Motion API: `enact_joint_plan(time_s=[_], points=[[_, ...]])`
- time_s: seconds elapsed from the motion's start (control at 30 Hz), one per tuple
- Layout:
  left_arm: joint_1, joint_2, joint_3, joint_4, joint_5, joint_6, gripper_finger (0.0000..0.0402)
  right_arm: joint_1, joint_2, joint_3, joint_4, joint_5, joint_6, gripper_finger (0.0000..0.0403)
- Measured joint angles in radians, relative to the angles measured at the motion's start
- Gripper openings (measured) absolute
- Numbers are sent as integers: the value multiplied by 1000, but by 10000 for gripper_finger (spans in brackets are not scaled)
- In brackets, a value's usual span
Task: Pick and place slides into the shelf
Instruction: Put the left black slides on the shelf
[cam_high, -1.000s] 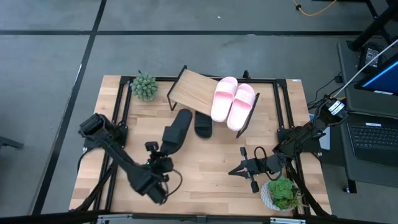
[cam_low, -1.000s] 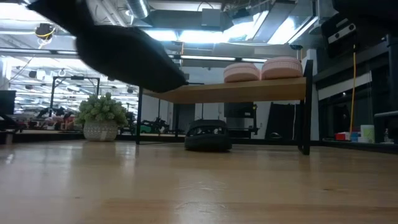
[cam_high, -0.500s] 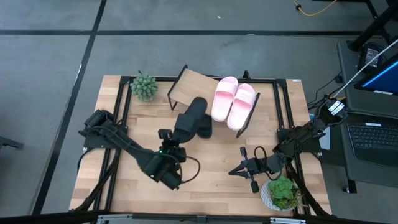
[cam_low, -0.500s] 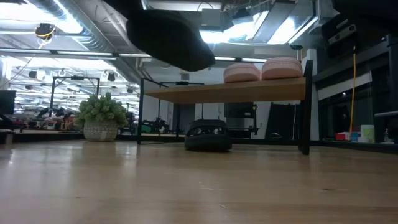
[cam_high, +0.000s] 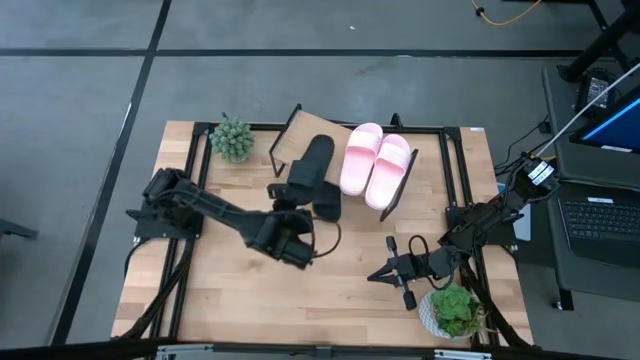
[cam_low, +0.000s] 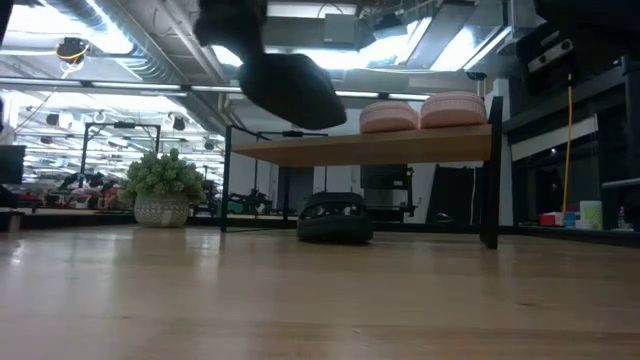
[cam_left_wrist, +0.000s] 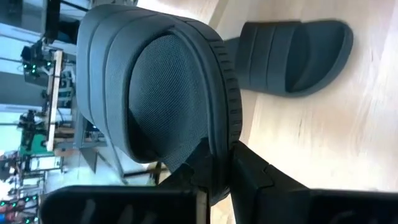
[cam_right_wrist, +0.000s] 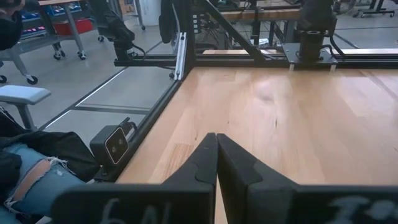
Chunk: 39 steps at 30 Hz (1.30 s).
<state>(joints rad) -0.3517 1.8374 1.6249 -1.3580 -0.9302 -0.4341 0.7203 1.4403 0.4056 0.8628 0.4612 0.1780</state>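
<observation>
My left gripper is shut on a black slide and carries it in the air just before the shelf; the low view shows this slide above the height of the shelf board. Two pink slides lie side by side on the board's right half. The second black slide lies flat on the table by the shelf's near edge. My right gripper waits shut over the table's near right part. My left gripper pinches the black slide's toe-end rim between its two fingers, coming level from the table's near side, along the slide's length. The slide is lifted clear and reaches away from the fingers toward the shelf, heel end farthest.
A small potted plant stands left of the shelf at the far edge, and another sits at the near right corner beside my right arm. Black frame bars run along the table's sides. Bare wood lies across the near middle.
My left gripper has travelled toward the far edge and to the right, toward the shelf, still shut on the black slide. The slide has gone with it, from over the table's left middle to just before the shelf board, and stays lifted clear.
</observation>
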Motion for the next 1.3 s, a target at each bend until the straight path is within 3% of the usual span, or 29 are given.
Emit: enact_joint_plan(time_s=[0.33,0.6,1.0,1.3], points=[[115,0,0,194,33,223,22,0,0,0,0,0,2,12],[185,0,0,208,38,265,22,0,0,0,0,0,0,12],[260,1,0,353,137,416,22,0,0,0,0,0,0,12],[281,1,0,357,155,422,22,0,0,0,0,0,0,12]])
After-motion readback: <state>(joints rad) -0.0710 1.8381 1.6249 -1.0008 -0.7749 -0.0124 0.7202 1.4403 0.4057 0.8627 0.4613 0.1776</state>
